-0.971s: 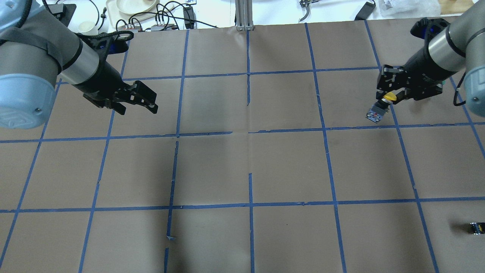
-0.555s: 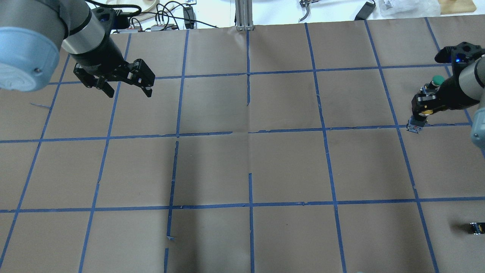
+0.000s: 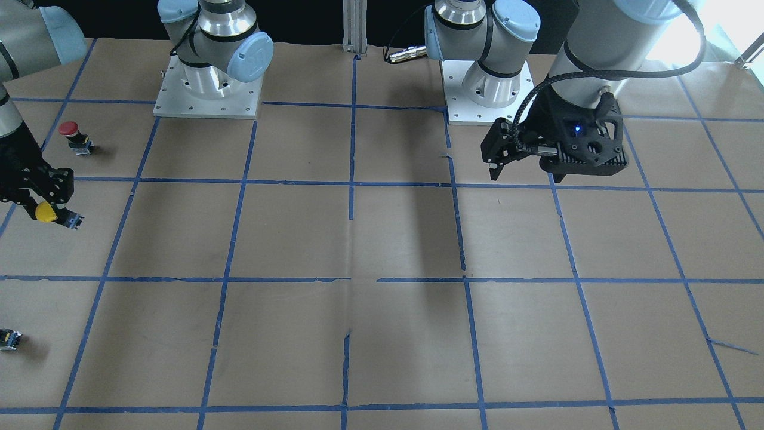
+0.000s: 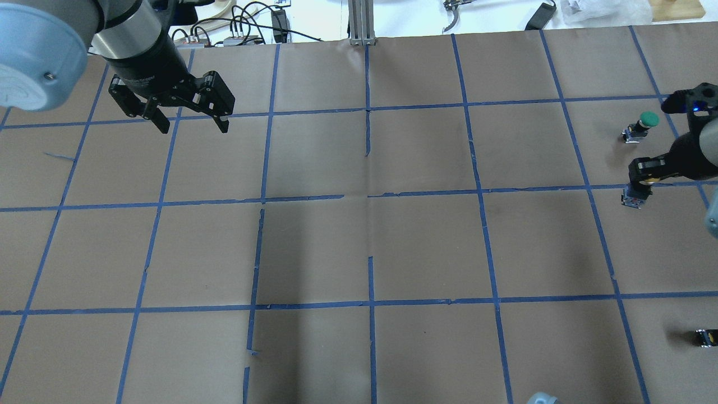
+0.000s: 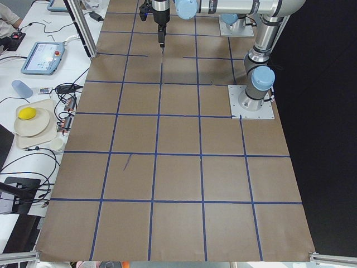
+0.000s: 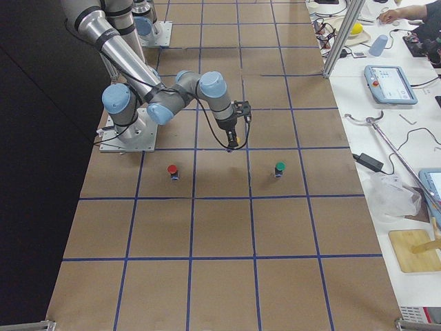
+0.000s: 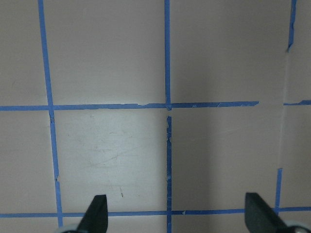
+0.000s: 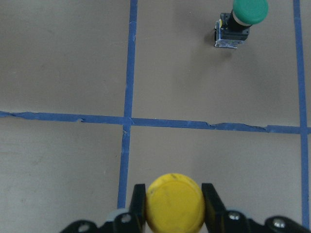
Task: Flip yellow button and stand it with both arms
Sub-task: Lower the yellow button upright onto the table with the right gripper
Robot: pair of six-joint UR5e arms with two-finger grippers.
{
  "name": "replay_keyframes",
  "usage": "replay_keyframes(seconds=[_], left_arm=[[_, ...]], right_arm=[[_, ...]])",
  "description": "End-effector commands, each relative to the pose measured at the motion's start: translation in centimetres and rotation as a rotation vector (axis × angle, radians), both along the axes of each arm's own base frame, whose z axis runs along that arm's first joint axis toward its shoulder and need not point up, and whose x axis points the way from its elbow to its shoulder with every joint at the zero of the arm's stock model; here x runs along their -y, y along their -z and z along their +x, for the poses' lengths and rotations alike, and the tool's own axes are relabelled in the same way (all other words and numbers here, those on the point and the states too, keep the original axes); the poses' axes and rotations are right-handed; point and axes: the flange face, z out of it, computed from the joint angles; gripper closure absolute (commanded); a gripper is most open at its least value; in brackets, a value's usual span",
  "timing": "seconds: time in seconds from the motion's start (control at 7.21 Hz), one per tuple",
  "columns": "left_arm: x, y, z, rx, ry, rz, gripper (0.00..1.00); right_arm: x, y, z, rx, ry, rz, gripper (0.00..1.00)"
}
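My right gripper (image 4: 641, 180) is shut on the yellow button (image 3: 46, 212), near the right edge of the overhead view. In the right wrist view the yellow cap (image 8: 175, 203) sits between the two fingers (image 8: 138, 201) and faces the camera. The grey base (image 4: 633, 200) points down at the paper beside a blue tape line. The base hangs clear of the table. My left gripper (image 4: 194, 128) is open and empty above the far left of the table. Its wrist view shows only bare paper between the fingertips (image 7: 97, 208).
A green-capped button (image 4: 645, 123) stands upright just beyond my right gripper; it also shows in the right wrist view (image 8: 240, 22). A red-capped button (image 3: 71, 134) stands closer to the robot's base. Its black-grey base with a yellow spot (image 4: 705, 336) lies at the near right edge.
My right gripper has carried the yellow button to the right and slightly nearer, uncovering the green button. My left gripper has risen above the far left of the table, still open.
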Motion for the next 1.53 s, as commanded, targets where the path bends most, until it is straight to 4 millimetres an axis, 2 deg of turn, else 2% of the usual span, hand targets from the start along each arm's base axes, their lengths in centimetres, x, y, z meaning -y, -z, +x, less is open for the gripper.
replay_keyframes(seconds=[0.0,0.14,0.69,1.11,1.39], left_arm=[[0.0,0.3,0.2,-0.006,-0.029,0.011,0.00],[0.0,0.1,0.2,-0.004,-0.025,0.009,0.00],[0.3,0.7,0.2,-0.004,-0.044,0.017,0.00],[0.3,0.7,0.2,-0.003,-0.045,0.017,0.00],[0.3,0.5,0.2,0.001,-0.047,0.013,0.00]], right_arm=[[-1.0,3.4,-4.5,0.063,-0.139,-0.076,0.96],[-1.2,4.6,-6.0,0.049,-0.162,-0.082,0.96],[-2.0,6.0,-5.7,0.007,-0.240,-0.089,0.95],[-3.1,6.7,-6.6,0.022,-0.206,-0.079,0.93],[-3.0,6.7,-6.7,0.022,-0.200,-0.079,0.80]])
